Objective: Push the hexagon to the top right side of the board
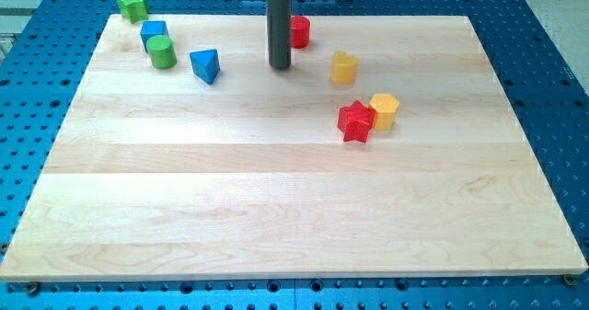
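The yellow hexagon (384,109) lies right of the board's middle, touching a red star (355,121) on its left. My tip (280,67) stands near the view's top centre, well to the upper left of the hexagon. A yellow block with a rounded top (343,67) lies between my tip and the hexagon, above the red star. A red block (300,31) sits just right of the rod, partly hidden behind it.
At the view's top left are a green star (132,5) on the board's edge, a blue cube (153,34), a green cylinder (163,51) touching it, and a blue triangle (205,66). The wooden board (276,209) rests on a blue perforated table.
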Robot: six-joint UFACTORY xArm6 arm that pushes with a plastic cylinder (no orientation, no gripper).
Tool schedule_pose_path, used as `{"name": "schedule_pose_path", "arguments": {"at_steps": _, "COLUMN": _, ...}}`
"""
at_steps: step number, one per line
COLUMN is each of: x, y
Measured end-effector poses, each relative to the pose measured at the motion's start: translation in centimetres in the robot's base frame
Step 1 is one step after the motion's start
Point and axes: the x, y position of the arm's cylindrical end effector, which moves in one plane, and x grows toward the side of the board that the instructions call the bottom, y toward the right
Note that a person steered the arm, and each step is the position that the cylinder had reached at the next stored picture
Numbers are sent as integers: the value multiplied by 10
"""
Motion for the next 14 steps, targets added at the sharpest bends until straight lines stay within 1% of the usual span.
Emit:
{"name": "schedule_pose_path", "arguments": {"at_steps": 1, "x": 37, "y": 42}}
{"name": "schedule_pose_path", "arguments": {"at_steps": 2, "x": 33, "y": 83}}
{"name": "schedule_pose_path", "arguments": {"at_steps": 3, "x": 54, "y": 94}}
{"name": "schedule_pose_path", "arguments": {"at_steps": 4, "x": 87, "y": 95}}
{"name": "schedule_pose_path", "arguments": {"at_steps": 5, "x": 117, "y": 138}}
{"name": "schedule_pose_path", "arguments": {"at_steps": 6, "x": 112, "y": 174}}
{"name": "schedule_pose_path", "arguments": {"at_steps": 7, "x": 53, "y": 175}}
{"name": "schedule_pose_path", "arguments": {"at_steps": 8, "x": 78, "y": 153}}
{"name": "schedule_pose_path", "arguments": {"at_steps": 9, "x": 89, "y": 134}}
{"name": "schedule_pose_path", "arguments": {"at_steps": 10, "x": 75, "y": 97}}
{"name": "schedule_pose_path", "arguments": {"at_steps": 11, "x": 41, "y": 112}}
{"name": "schedule_pose_path", "arguments": {"at_steps": 12, "x": 19, "y": 122}}
{"name": "schedule_pose_path", "arguments": {"at_steps": 13, "x": 5, "y": 149}}
{"name": "schedule_pose_path", "arguments": {"at_steps": 14, "x": -29, "y": 191}}
